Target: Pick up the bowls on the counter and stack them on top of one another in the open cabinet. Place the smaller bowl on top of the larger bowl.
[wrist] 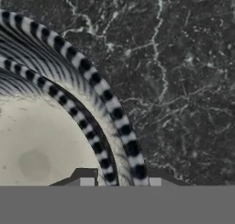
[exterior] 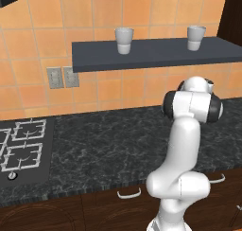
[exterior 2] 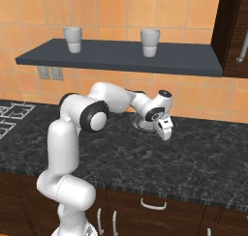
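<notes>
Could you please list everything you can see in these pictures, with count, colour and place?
Cups: two, pale, upright on the shelf, apart.
Shelf: one, slate-grey, against the orange wall tiles.
Bowls: two, one in the other, pale speckled inside with black-and-white banded rims, on the counter under the tool.
Counter: one, black with grey marbling, above dark wooden drawers.
Hob: one, black with white grates, at the counter's left end.
Wall sockets: two, grey, below the shelf's left end.
Drawer handles: pale, on the drawer fronts.
Tool: one, white, low over the bowls' rims.
</notes>
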{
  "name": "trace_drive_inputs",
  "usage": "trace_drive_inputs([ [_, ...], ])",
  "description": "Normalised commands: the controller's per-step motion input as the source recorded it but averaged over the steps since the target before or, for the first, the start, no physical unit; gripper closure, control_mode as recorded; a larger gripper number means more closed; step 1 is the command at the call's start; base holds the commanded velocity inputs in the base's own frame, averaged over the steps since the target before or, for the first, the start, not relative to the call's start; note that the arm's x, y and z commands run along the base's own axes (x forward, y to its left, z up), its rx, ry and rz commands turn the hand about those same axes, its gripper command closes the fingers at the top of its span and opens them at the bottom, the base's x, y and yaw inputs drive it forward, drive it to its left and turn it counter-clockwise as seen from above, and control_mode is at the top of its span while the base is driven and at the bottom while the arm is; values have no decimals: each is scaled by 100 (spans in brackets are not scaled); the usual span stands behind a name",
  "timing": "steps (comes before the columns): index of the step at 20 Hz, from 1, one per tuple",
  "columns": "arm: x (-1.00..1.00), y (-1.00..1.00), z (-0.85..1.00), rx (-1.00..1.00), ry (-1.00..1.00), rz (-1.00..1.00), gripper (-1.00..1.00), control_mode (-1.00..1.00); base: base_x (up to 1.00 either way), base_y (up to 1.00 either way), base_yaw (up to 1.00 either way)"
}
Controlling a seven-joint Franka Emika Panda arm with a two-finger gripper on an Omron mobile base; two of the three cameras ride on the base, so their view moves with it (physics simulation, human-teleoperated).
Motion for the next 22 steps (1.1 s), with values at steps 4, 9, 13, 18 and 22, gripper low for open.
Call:
trace_drive_inputs([
  [4, -87, 0, 55, 1, -33, -19, 100, -100, 0, 0, 0],
  [9, -91, -1, 57, 0, -20, -16, 100, -100, 0, 0, 0],
  [13, -97, -1, 91, 2, -5, -15, 100, -100, 0, 0, 0],
  [18, -94, 0, 100, 2, 1, -13, 100, -100, 0, 0, 0],
  [22, -96, 0, 100, 1, -3, -5, 100, -100, 0, 0, 0],
])
